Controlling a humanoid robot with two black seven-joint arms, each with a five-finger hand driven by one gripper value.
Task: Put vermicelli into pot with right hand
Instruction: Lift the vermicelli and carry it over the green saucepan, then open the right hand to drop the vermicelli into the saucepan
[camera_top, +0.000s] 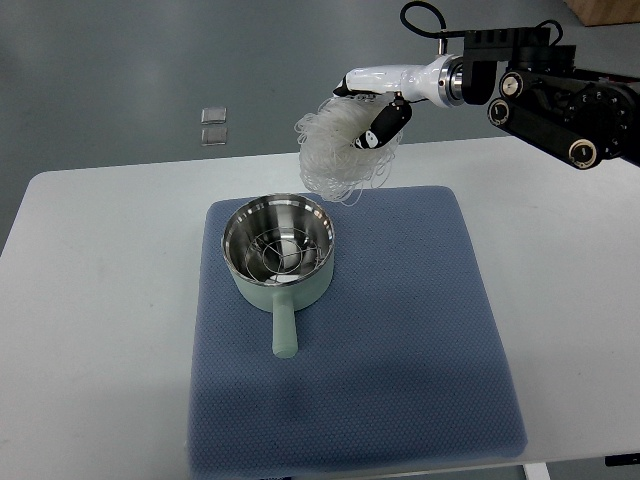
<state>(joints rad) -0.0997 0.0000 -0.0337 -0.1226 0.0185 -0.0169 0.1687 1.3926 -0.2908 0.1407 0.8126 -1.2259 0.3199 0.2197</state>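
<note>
One robot hand (375, 108) is showing, the right one, its arm coming in from the picture's upper right corner and reaching out over the far edge of the worktop (560, 260). Its fingers (392, 118) are curling around a loose, tangled bundle of translucent vermicelli (338, 160), clamping it from above. Most of the bundle is hanging free below and to the left of the hand, with its lowest loops dangling close above the far right part of the pot's rim; whether any strand is touching the rim is too fine to tell.

Below it, a pot (280, 252) is sitting upright on a blue mat (420, 340) that is covering the middle of the white worktop. Pale green on the outside and shiny metal inside, the pot is holding a wire rack at its bottom, and its handle (284, 328) is pointing toward the near edge of the mat. The pot is standing in the mat's far left part, leaving the right and near portions of the mat bare.

Beyond the worktop, on the grey floor (120, 80), two small clear square pieces (212, 126) are lying just beside each other, well apart from the pot and the hand.
</note>
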